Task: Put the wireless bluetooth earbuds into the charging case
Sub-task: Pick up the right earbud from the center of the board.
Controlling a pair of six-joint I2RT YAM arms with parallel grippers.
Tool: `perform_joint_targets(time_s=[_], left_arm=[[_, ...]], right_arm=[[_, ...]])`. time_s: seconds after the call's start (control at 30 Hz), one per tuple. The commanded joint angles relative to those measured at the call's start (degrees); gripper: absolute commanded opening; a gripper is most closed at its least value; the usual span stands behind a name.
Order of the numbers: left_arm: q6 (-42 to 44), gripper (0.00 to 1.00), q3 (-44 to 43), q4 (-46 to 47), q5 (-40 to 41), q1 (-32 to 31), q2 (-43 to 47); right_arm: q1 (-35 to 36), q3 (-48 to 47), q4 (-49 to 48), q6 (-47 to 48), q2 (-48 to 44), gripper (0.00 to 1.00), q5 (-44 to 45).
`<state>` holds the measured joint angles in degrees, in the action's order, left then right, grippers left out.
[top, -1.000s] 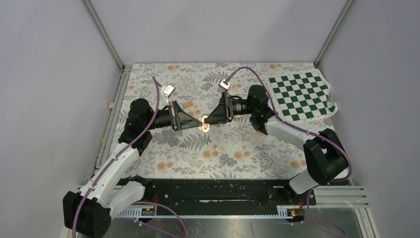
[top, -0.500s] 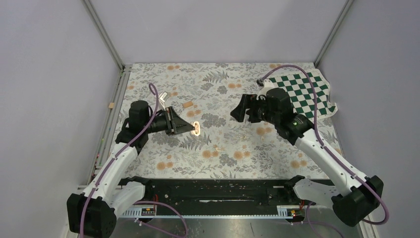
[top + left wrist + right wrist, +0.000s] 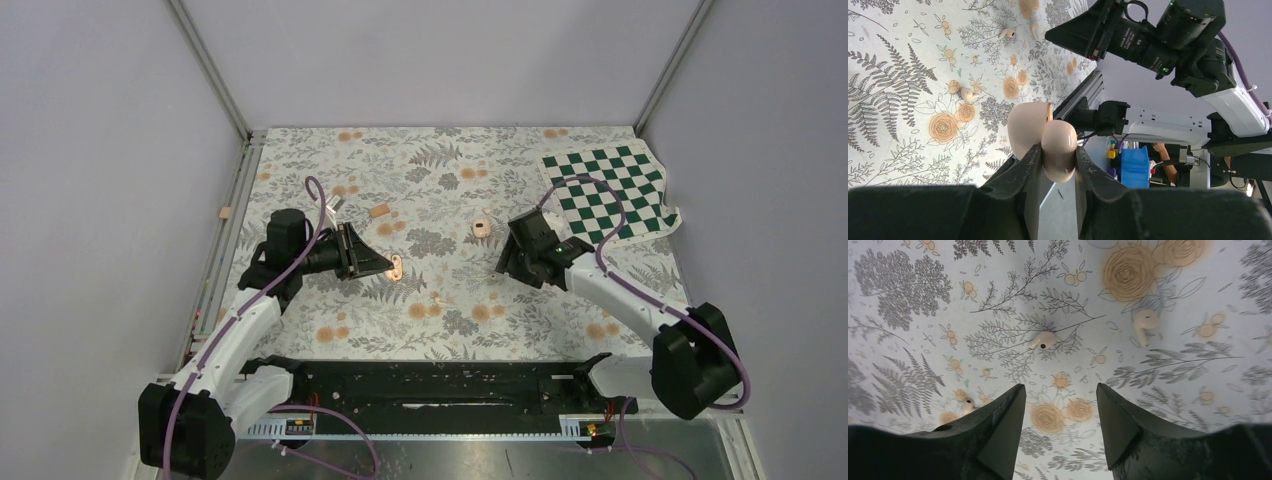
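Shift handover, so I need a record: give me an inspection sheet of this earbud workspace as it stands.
Surface: floral-print cloth, lying flat.
Job's things: rounded peach-beige plastic charging case, open, in the left hand; tiny peach-beige plastic earbuds, at least two loose on the cloth.
Clutter: flat tan oblong piece on the cloth; small tan block off the cloth's left edge.
Hands: left hand shut on the case; right hand open, empty, above the earbuds.
Cables: purple cables looped, not touching the job's things.
Surroundings: green-and-white checkerboard sheet far right; grey walls.
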<state>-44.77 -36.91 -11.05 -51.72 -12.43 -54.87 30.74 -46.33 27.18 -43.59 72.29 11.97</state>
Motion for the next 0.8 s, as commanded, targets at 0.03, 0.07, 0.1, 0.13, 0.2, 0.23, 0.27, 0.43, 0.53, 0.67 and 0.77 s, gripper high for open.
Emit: perform_joint_targets(time_s=[0.03,0.07,0.1,0.13,0.2,0.23,0.27,0.43,0.53,0.67,0.77], left_arm=[[1.1,0.0,-2.1,1.9,1.1,0.1,0.3],[1.0,0.0,-2.1,1.9,1.1,0.1,0.5],[1.0,0.0,-2.1,1.9,1.1,0.1,0.7],[1.0,0.0,-2.2,1.9,1.1,0.1,0.9],[1.0,0.0,-2.0,1.9,1.0,0.1,1.2],[1.0,0.0,-2.0,1.9,1.0,0.1,1.2],[1.0,0.0,-2.1,1.9,1.1,0.1,1.3],[0.6,0.0,-1.8,2.5,1.2,0.1,1.3],[0.5,0.0,-1.8,2.7,1.1,0.1,1.3],[0.5,0.0,-1.9,2.7,0.9,0.1,1.3],[0.5,0.0,-1.9,2.7,1.0,0.1,1.5]], right_arm=[[-0.1,2.0,-6.8,-14.2,4.1,0.59,-3.3],[-0.1,2.4,-7.7,-15.5,4.6,0.57,-3.2],[-0.1,2.4,-8.1,-16.4,5.1,0.56,-3.1],[-0.1,2.1,-8.2,-16.8,5.8,0.55,-2.8],[-0.1,1.0,-8.1,-16.7,7.4,0.55,-2.7],[-0.1,0.3,-7.9,-16.5,8.2,0.55,-2.7],[-0.1,-0.2,-7.7,-16.5,8.9,0.55,-2.6],[-0.1,-1.6,-7.5,-17.7,11.8,0.52,-2.3],[-0.1,-2.2,-7.5,-18.2,13.5,0.49,-2.6],[-0.1,-3.3,-8.1,-17.9,15.5,0.46,-2.9],[-0.1,-4.2,-8.1,-17.4,16.9,0.44,-3.1]])
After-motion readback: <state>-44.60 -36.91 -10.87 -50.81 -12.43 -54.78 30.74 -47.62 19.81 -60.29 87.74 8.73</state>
